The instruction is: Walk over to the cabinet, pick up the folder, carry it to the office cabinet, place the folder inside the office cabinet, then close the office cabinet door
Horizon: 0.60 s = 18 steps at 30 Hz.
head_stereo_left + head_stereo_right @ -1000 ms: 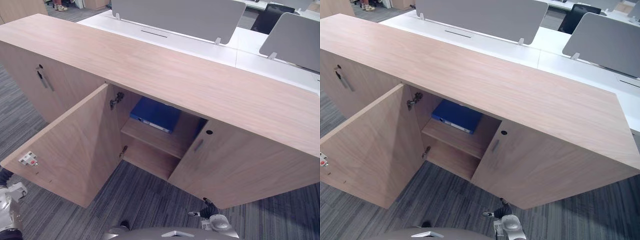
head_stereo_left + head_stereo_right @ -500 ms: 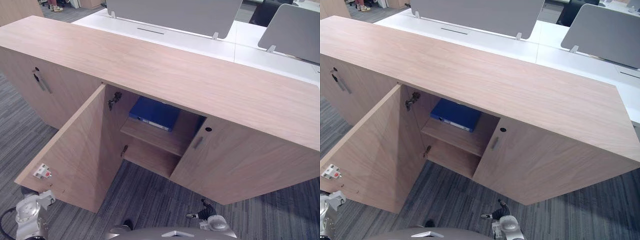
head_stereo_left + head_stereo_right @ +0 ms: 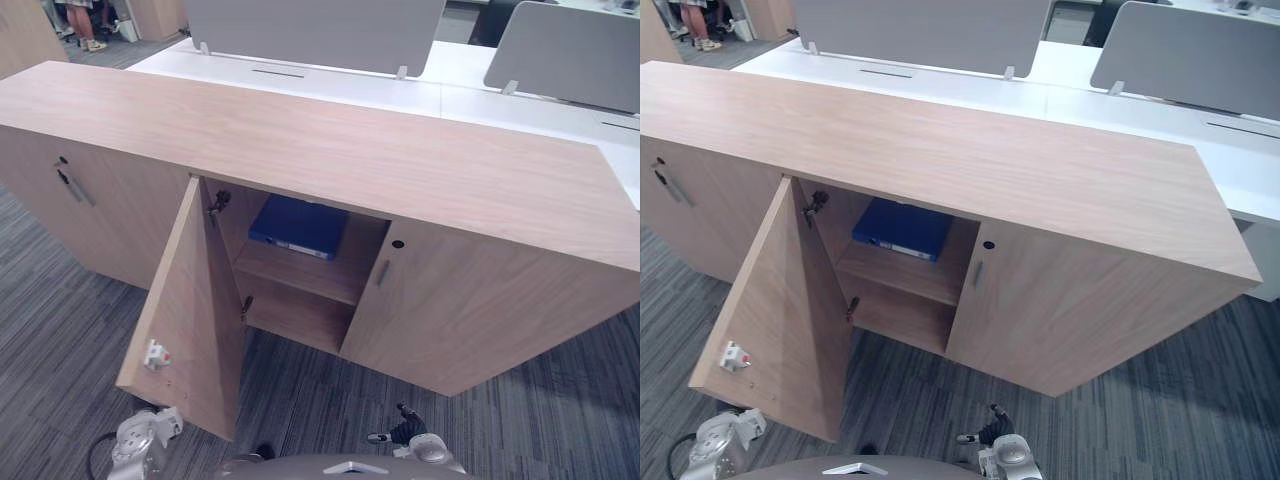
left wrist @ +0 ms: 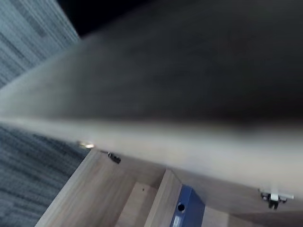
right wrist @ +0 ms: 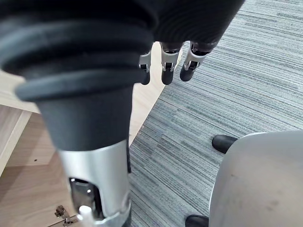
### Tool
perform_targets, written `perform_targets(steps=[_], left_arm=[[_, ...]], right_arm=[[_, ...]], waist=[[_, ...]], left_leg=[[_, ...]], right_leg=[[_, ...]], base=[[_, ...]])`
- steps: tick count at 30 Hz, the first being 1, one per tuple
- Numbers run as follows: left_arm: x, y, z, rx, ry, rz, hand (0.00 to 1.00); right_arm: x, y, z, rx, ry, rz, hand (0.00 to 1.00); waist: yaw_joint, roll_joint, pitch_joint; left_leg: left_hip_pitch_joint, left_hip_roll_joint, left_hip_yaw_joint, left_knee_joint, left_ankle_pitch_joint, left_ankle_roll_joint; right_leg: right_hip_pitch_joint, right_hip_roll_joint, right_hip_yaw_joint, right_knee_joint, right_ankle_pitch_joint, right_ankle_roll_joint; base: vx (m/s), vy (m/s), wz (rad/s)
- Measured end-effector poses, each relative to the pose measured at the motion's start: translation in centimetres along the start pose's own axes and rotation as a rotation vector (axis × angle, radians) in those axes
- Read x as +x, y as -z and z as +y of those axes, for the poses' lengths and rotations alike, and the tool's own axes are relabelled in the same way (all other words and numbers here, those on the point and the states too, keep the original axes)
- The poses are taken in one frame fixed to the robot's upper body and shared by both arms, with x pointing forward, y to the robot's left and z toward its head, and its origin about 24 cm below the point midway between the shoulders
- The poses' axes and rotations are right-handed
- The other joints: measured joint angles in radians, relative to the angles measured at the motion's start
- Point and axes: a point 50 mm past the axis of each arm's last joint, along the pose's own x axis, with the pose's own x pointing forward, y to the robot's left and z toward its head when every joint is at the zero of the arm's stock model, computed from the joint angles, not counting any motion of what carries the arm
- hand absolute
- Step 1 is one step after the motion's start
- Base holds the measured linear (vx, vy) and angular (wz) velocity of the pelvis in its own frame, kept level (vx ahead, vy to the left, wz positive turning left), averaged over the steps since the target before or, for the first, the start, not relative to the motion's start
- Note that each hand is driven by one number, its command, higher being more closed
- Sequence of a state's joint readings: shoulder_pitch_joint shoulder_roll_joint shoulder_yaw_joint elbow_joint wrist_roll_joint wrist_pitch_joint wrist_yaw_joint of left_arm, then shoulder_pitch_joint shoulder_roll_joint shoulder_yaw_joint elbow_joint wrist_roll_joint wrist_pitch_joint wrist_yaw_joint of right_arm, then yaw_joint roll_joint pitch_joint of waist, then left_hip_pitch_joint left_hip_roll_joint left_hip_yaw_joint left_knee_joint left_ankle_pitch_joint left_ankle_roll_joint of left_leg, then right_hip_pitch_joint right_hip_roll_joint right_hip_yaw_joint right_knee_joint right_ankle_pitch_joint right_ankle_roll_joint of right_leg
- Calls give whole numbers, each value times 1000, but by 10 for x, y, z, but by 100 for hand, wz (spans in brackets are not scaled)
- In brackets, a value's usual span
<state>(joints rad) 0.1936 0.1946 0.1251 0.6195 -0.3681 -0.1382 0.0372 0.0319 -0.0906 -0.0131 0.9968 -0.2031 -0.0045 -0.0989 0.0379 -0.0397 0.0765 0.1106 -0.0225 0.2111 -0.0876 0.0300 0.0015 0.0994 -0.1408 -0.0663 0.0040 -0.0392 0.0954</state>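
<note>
Office: desks with dividers, carpet, wooden cabinet.

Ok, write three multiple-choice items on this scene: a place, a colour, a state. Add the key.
1. Where does the folder lie? A) on the white desk B) on the upper shelf inside the cabinet C) on the carpet
2. Its colour? A) blue B) red C) green
3. The door at its compartment is: A) shut B) missing C) swung open
Key: 1 B: it rests on the shelf board. 2 A: its cover is blue. 3 C: it stands out from the cabinet front.
</note>
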Motion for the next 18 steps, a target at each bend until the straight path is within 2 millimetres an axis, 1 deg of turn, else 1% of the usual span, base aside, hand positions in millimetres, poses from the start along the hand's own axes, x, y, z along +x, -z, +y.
perform_targets(steps=[2, 5, 7, 8, 12, 14, 18], left_arm=[[-2, 7, -16, 21, 57, 21, 0], [-4, 15, -32, 38, 121, 49, 0], [-6, 21, -40, 44, 150, 72, 0], [-7, 25, -45, 49, 163, 87, 0], [-10, 30, -55, 55, 202, 108, 0], [-10, 32, -62, 65, 220, 116, 0], [-11, 41, -81, 98, 266, 166, 0]], right_arm=[[0, -1, 0, 0, 3, -3, 0], [0, -2, 0, 2, 11, -5, 0], [0, -2, 1, 2, 11, -5, 0], [0, -2, 1, 3, 10, -5, 0], [0, -2, 2, 6, 10, -4, 0], [0, -1, 2, 7, 12, -2, 0], [0, -2, 3, 14, 15, -3, 0]], waist=[[-7, -2, 0], [-16, -3, 0], [-19, -2, -1], [-26, -2, -2], [-44, -2, -1], [-44, -1, -2], [-56, -1, -3]], left_leg=[[1, 0, 6, 0, 0, 0], [6, 0, 12, 0, -2, 1], [15, 1, 21, 0, -3, 2], [17, 1, 31, 0, -4, 3], [27, 6, 44, 0, -8, 4], [32, 8, 55, 0, -11, 1], [34, 12, 70, 0, -13, -1]], right_leg=[[-2, -1, 5, 0, 1, 0], [-1, 0, 13, 0, 3, 2], [4, 3, 26, 0, 4, 3], [3, 5, 32, -1, 5, 5], [8, 10, 46, -8, 12, 11], [10, 12, 53, -10, 12, 11], [7, 16, 60, -13, 14, 8]], base=[[-20, 8, -7], [11, 5, -8], [37, 2, -18], [42, 0, -20], [26, -12, -12], [14, -13, -14], [-3, -17, -8]])
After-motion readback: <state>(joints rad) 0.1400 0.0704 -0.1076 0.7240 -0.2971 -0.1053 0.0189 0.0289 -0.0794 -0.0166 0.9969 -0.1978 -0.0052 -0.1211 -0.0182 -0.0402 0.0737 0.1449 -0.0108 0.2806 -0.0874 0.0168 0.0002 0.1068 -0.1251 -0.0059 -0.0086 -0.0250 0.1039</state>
